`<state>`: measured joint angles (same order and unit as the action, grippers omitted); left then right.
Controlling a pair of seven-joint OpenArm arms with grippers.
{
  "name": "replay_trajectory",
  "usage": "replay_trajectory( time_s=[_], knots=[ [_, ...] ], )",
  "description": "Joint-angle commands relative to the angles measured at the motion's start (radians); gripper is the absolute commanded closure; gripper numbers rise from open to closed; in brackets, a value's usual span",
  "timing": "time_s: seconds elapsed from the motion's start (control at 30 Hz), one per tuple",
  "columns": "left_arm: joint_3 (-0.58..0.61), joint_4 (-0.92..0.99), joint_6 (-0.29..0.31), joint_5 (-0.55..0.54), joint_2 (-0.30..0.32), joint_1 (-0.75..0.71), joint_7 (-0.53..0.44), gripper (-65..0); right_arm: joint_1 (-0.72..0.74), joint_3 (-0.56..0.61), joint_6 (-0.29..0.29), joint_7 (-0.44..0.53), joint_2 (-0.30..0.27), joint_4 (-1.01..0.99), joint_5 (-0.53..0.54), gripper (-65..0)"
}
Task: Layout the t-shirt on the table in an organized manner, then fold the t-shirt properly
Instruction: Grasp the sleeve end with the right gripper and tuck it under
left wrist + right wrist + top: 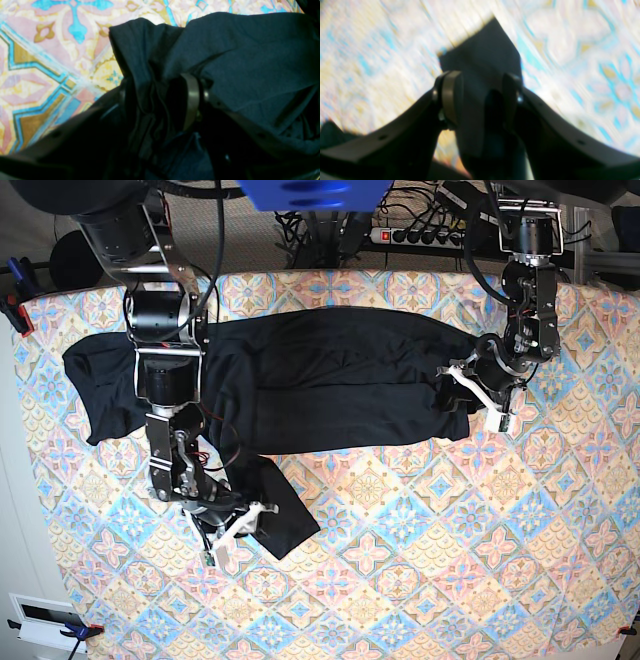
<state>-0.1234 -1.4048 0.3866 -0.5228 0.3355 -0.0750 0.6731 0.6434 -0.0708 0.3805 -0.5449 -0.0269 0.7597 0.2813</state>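
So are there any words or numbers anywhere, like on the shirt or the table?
None can be read.
The t-shirt is plain black, with no print.
The table shows only patterned tiles, no letters.
The blue thing at the top edge of the base view shows no lettering.
The right wrist view is too blurred to show any text.

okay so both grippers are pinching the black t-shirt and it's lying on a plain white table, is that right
Not quite: the table is covered in a pastel diamond-tile pattern of blue, pink and peach, not plain white, as the base view shows. The left gripper does pinch the soft black t-shirt, but the right gripper's fingers are still apart over the sleeve.
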Motion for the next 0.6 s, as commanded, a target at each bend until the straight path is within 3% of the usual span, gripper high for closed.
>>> replay_trajectory(
  time_s=[0.0,0.13,0.37,0.57],
  knots=[
    [-0.002,-0.008,0.001,0.002,0.009,0.004,0.014,-25.8,0.045,0.001,-0.002,0.038,0.000,-0.006,0.012,-25.1],
    [-0.002,-0.008,0.001,0.002,0.009,0.004,0.014,-25.8,0.097,0.001,-0.050,0.105,0.000,-0.115,0.011,-25.1],
    [-0.003,-0.008,0.001,0.000,0.009,0.004,0.014,-25.8,0.120,0.002,-0.122,0.319,0.000,-0.251,0.011,-25.0],
    [-0.005,-0.008,0.001,0.000,0.009,0.002,0.014,-25.8,0.120,0.036,-0.122,0.346,0.000,-0.276,0.011,-24.9]
  ],
)
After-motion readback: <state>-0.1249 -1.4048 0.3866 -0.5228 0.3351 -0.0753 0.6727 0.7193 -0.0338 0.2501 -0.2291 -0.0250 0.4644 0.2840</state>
